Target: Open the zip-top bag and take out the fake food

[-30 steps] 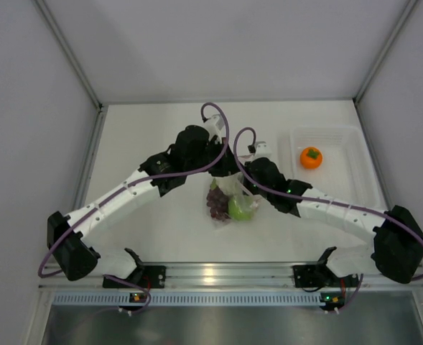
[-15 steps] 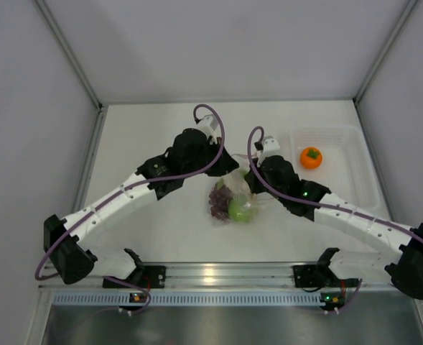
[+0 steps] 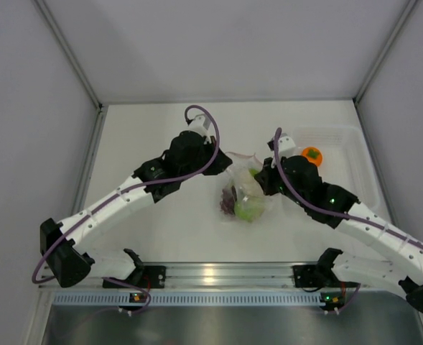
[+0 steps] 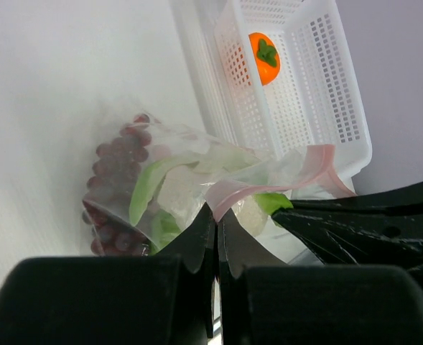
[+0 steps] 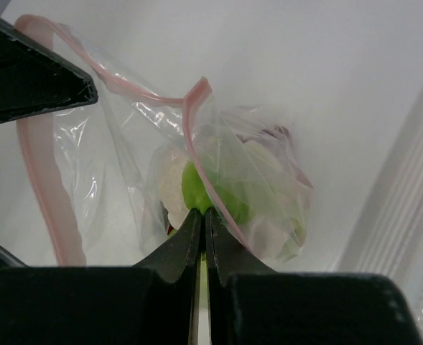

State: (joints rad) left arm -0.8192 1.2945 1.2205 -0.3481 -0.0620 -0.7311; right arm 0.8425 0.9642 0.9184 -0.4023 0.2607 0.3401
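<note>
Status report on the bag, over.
Left gripper shut on zip-top bag rim, right gripper on green food in the bag's mouth. Zip parted; grapes, green apple inside. Orange fruit in tray. Nothing blocking.

Top external: fixed, high behind the arm bases, looking down on the whole table point(image 3: 175, 230).
Left wrist: close, low, looking past the left gripper point(image 4: 216, 219) at the zip-top bag point(image 4: 161, 183), white tray point(image 4: 319, 108) beyond.
Right wrist: closer, past the right gripper point(image 5: 202, 219), facing the bag's opposite side.
Shared by all: the bag.

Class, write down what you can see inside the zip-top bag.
Inside the bag are dark grapes, a green apple and a pale leafy vegetable. Crinkled plastic and the pieces themselves hide anything lying beneath them.
</note>
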